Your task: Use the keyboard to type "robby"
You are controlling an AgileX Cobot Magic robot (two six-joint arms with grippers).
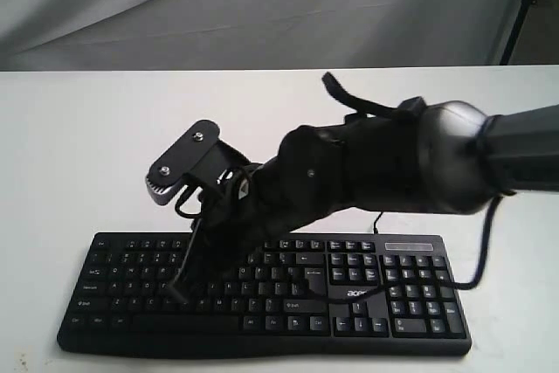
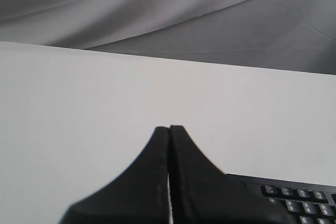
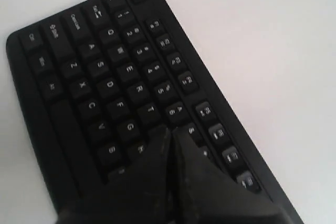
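The black keyboard (image 1: 410, 296) lies along the near edge of the white table, with its number pad at the right. My right arm reaches across it from the right. My right gripper (image 1: 178, 289) is shut, with its tips low over the left-middle letter keys. In the right wrist view the keyboard (image 3: 94, 77) slants across the frame, and the right gripper (image 3: 170, 129) has its joined tips between the T, G and 6 keys; I cannot tell whether they touch a key. My left gripper (image 2: 169, 127) is shut on nothing over bare table, and a corner of the keyboard (image 2: 299, 195) shows beside it.
A thin black cable (image 1: 479, 259) comes off the keyboard's back edge, above its navigation keys. The right arm's camera bracket (image 1: 183, 163) stands above the keyboard's left half. A grey cloth backdrop (image 1: 262, 6) hangs behind the white table (image 1: 87, 146).
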